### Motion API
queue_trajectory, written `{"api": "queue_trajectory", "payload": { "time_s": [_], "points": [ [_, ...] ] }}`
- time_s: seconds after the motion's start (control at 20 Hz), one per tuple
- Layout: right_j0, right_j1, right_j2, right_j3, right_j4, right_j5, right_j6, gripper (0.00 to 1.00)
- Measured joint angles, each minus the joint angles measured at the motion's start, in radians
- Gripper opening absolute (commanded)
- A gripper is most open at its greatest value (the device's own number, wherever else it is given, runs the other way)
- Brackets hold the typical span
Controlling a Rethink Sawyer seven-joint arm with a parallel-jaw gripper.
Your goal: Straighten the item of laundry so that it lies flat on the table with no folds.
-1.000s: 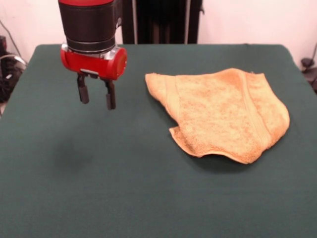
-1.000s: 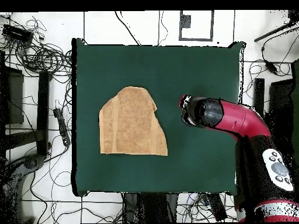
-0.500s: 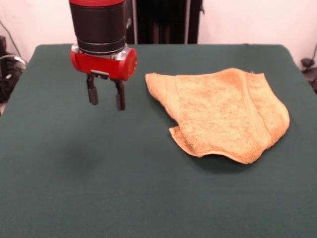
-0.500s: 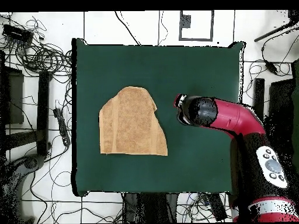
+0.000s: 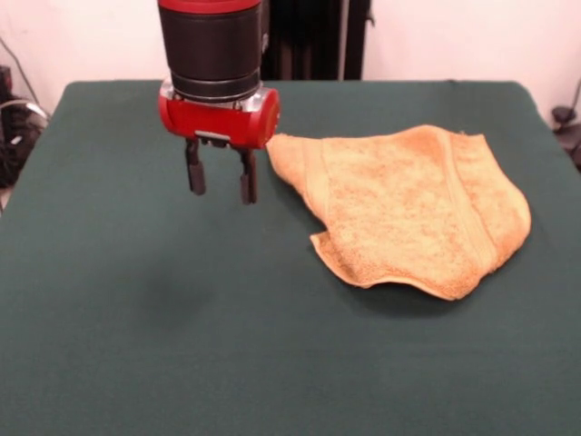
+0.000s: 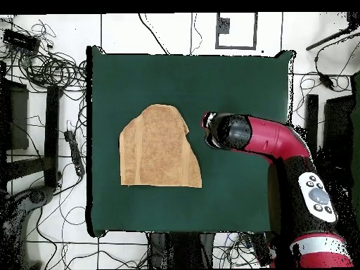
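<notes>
Table [image 5: 109, 363], broad dark green cloth surface, carries the mustard terry-cloth towel [image 5: 413, 213] right of centre, one corner folded under, unmoved. Red-and-black gripper [image 5: 221, 186], fingers apart, has slid toward the towel's near corner; it is still well above the table.

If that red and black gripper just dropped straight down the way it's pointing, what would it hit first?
Probably the bare dark green cloth table. The gripper hangs with its jaws open, pointing down, seemingly just beside the mustard terry-cloth towel; depth is unclear.
</notes>
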Motion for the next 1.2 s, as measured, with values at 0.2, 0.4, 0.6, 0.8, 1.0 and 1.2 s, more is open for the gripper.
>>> {"api": "queue_trajectory", "payload": {
  "time_s": [0.2, 0.4, 0.6, 0.8, 1.0, 1.2],
  "points": [
    [0.0, 0.0, 0.0, 0.003, 0.002, 0.0, 0.0, 1.0],
    [0.002, 0.0, -0.001, 0.007, 0.002, 0.0, 0.0, 1.0],
    [0.013, 0.0, -0.002, 0.01, 0.001, -0.001, 0.0, 1.0],
    [0.029, 0.0, -0.003, 0.018, 0.001, -0.014, 0.0, 1.0],
    [0.046, 0.0, -0.003, 0.037, 0.002, -0.042, 0.0, 1.0],
    [0.057, 0.002, -0.003, 0.061, 0.002, -0.074, 0.0, 1.0]
  ]
}}
